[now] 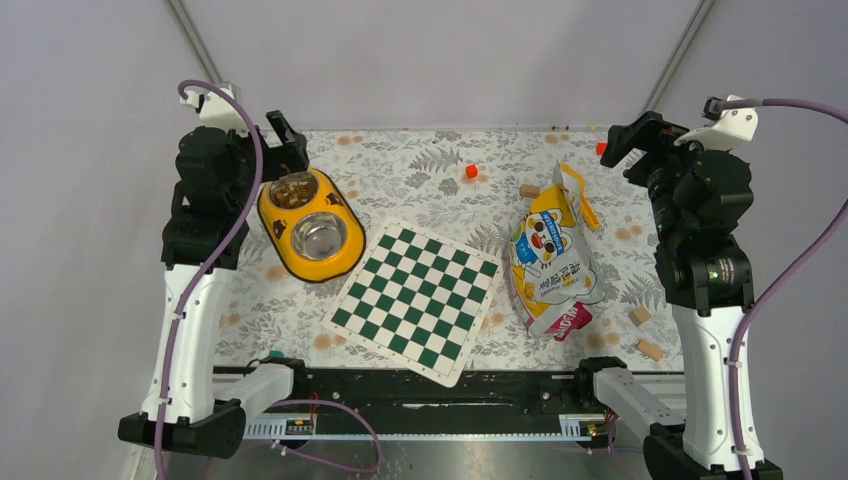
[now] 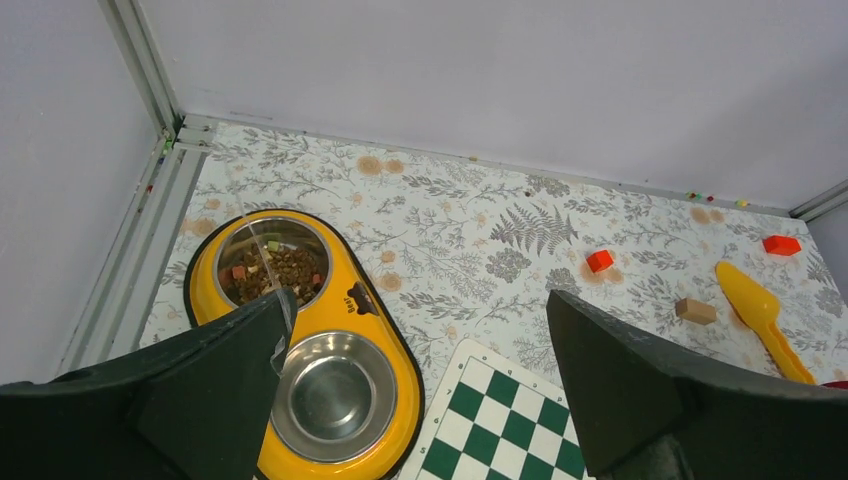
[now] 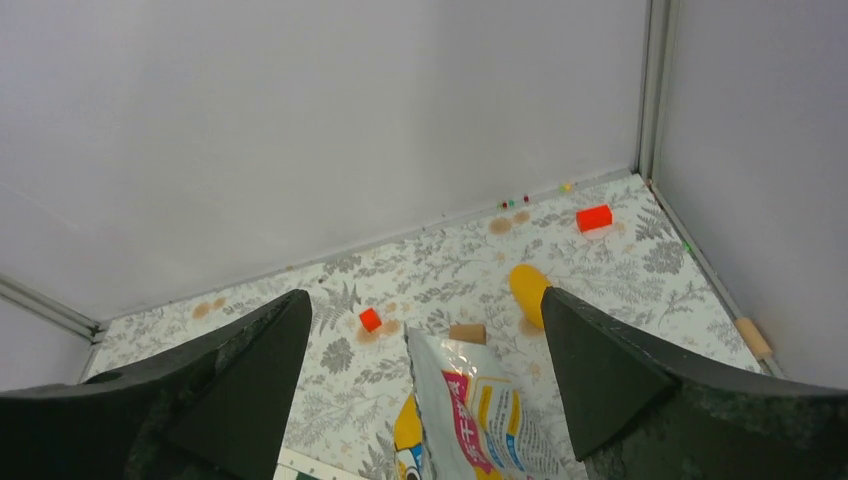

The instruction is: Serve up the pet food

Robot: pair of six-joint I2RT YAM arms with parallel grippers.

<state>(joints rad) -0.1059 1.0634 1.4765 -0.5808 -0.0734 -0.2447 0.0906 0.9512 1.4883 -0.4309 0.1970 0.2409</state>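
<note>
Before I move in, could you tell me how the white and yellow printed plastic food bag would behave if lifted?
The white and yellow printed plastic food bag looks creased and slack, so it would probably sag and fold rather than stay stiff. Its glossy film may slip. Lying flat, it seems unlikely to roll.

Left tool point(image 2: 418, 330) raised high, jaws wide, empty; right tool point(image 3: 425, 315) likewise.

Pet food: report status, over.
Left tool open, empty; right tool open, empty. Pet food in far bowl of the dish, near bowl bare. Bag and scoop lying at right, chessboard beside the dish.
</note>
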